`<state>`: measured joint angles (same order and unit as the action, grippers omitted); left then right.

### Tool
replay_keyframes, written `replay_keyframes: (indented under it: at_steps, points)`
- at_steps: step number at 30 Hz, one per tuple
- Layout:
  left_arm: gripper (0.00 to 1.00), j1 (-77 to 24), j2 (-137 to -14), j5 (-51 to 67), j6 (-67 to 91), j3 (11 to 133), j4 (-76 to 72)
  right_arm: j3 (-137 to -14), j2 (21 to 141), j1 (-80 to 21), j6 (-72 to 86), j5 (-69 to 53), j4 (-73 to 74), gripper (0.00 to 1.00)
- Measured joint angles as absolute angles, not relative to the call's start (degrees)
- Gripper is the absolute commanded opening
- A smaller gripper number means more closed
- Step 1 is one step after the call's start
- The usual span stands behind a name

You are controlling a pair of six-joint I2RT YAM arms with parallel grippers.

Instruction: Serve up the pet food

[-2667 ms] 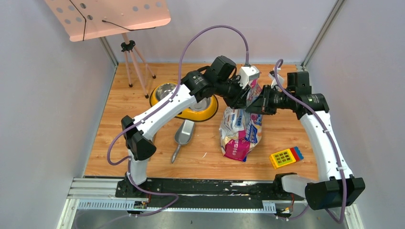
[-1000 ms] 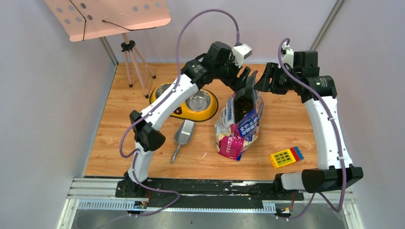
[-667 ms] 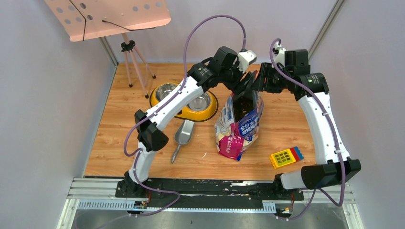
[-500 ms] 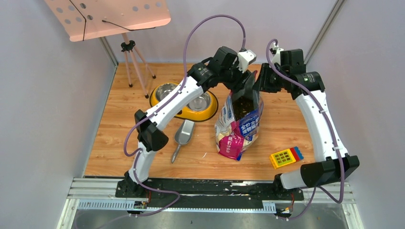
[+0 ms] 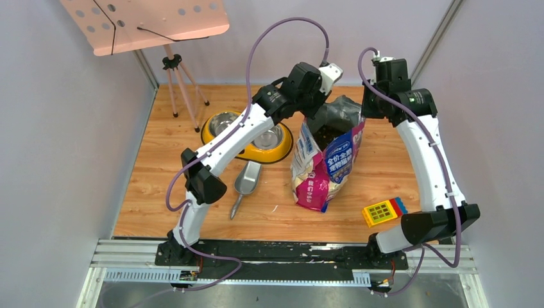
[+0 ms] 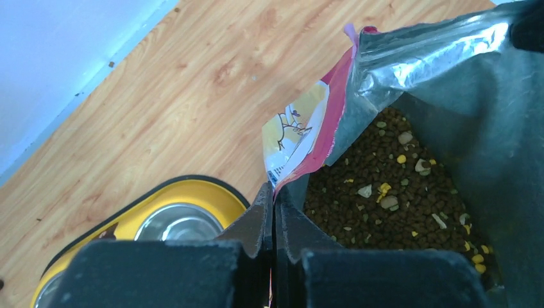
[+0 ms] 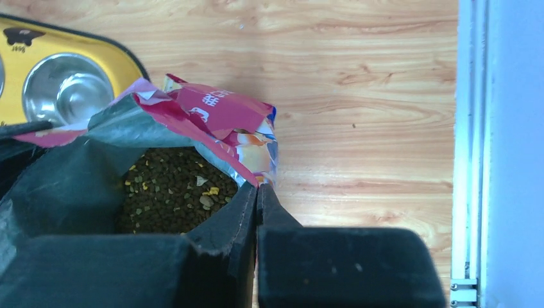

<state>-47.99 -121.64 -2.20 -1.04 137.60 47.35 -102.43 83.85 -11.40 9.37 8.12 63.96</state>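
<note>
On the wooden tabletop (image 5: 385, 173), left fingers (image 6: 256, 221) and right fingers (image 7: 238, 215) pinch the open bag (image 5: 327, 170).

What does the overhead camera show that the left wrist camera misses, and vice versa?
Only the overhead view shows the grey scoop, the yellow keypad toy, the pink stand and both arms. Only the left wrist view shows yellow and pale bits among the pet food and the left pincer pinched shut on the rim of the bag. Both show the open bag, the yellow feeder and the wooden table.
</note>
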Motion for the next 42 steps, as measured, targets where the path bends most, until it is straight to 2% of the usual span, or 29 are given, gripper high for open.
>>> replay_keyframes:
  at_steps: [4, 5, 6, 7, 8, 10, 12, 14, 18, 21, 30, 34, 37, 39, 41, 42]
  points:
    - [0.02, -48.62, -121.64, -4.25, -0.34, 137.62, 45.23, -106.34, 86.50, -10.44, 8.38, 10.28, 64.45, 0.00]
    - [0.10, -48.73, -121.64, -4.40, -0.32, 137.62, 44.66, -107.15, 87.20, -10.04, 8.19, 10.44, 64.42, 0.00]
    - [0.30, -48.77, -121.64, -4.32, -0.32, 137.62, 44.16, -108.03, 87.96, -9.52, 7.86, 10.39, 64.29, 0.00]
    - [0.42, -48.77, -121.64, -4.03, -0.34, 137.62, 43.86, -108.44, 88.42, -9.17, 7.60, 10.13, 64.07, 0.05]
    - [0.59, -48.73, -121.64, -3.84, -0.49, 137.62, 43.53, -108.79, 88.75, -8.82, 7.29, 9.82, 63.96, 0.14]
    - [0.71, -48.40, -121.62, -3.77, -0.03, 138.23, 42.48, -109.82, 89.52, -7.86, 6.79, 9.34, 64.55, 0.36]
    - [0.79, -47.72, -121.62, -3.42, 0.62, 139.57, 41.41, -112.22, 89.91, -6.52, 6.76, 7.07, 64.49, 0.47]
    - [0.82, -47.07, -121.10, -2.07, 1.15, 140.20, 40.42, -113.51, 89.06, -5.61, 7.20, 4.23, 63.68, 0.52]
    - [0.85, -46.00, -116.57, 3.36, 0.99, 137.56, 38.85, -111.90, 84.47, -5.02, 7.44, -0.69, 63.09, 0.55]
    - [0.86, -46.13, -109.84, 6.22, -0.14, 131.20, 37.85, -108.68, 80.86, -5.10, 7.51, -2.33, 63.35, 0.56]
    - [0.85, -47.33, -96.16, 20.12, -3.36, 117.89, 39.07, -96.95, 73.36, -5.10, 9.28, -11.11, 64.05, 0.56]
    - [0.85, -50.30, -98.37, 16.16, -1.69, 117.80, 40.23, -95.59, 73.17, -5.10, 10.52, -14.28, 64.05, 0.53]
    - [0.82, -51.66, -101.45, 13.13, 1.63, 117.93, 41.15, -95.59, 73.43, -5.10, 11.11, -15.35, 64.03, 0.48]
    - [0.78, -51.75, -103.48, 11.60, 3.70, 118.13, 41.89, -95.59, 73.71, -5.10, 11.40, -15.62, 64.05, 0.39]
    - [0.65, -51.62, -105.65, 9.93, 5.54, 119.02, 42.74, -95.15, 73.93, -5.10, 11.49, -15.64, 64.01, 0.33]
    - [0.48, -51.59, -106.52, 9.26, 6.44, 119.66, 43.07, -94.72, 73.93, -5.10, 11.51, -15.64, 64.03, 0.27]
